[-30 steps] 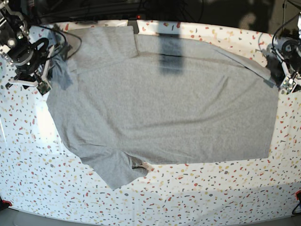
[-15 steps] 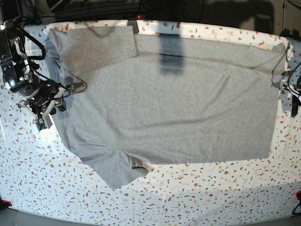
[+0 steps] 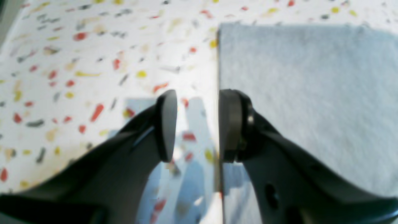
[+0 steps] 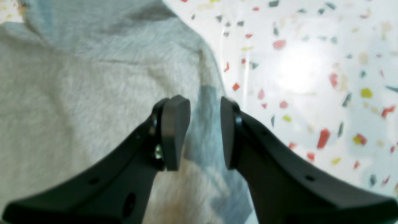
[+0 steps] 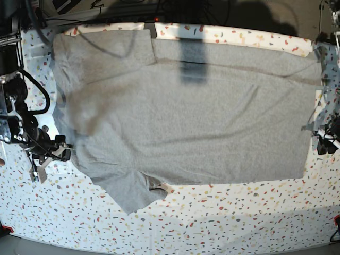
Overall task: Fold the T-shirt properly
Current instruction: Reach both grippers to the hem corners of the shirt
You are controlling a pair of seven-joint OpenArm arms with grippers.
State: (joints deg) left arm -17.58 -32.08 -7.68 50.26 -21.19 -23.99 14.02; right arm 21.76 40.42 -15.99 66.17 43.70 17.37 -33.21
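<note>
The light grey T-shirt (image 5: 202, 117) lies spread out, plain side up, across the speckled table (image 5: 228, 218). One sleeve (image 5: 133, 194) sticks out crumpled at the front left. My right gripper (image 5: 50, 158) is low at the shirt's left edge. In the right wrist view it (image 4: 205, 133) is open, with one finger over the cloth (image 4: 77, 87) and the other over the table. My left gripper (image 5: 323, 144) is at the shirt's right edge. In the left wrist view it (image 3: 197, 124) is open and straddles the straight cloth edge (image 3: 311, 77). Neither holds anything.
The table's front edge (image 5: 170, 247) runs along the bottom of the base view. A dark shadow (image 5: 194, 58) falls on the shirt's far middle. Cables and dark gear (image 5: 106, 8) lie behind the table's far edge.
Both arms have moved from the far corners toward the front along the shirt's side edges and come lower. The shirt's far corners now lie flat.
</note>
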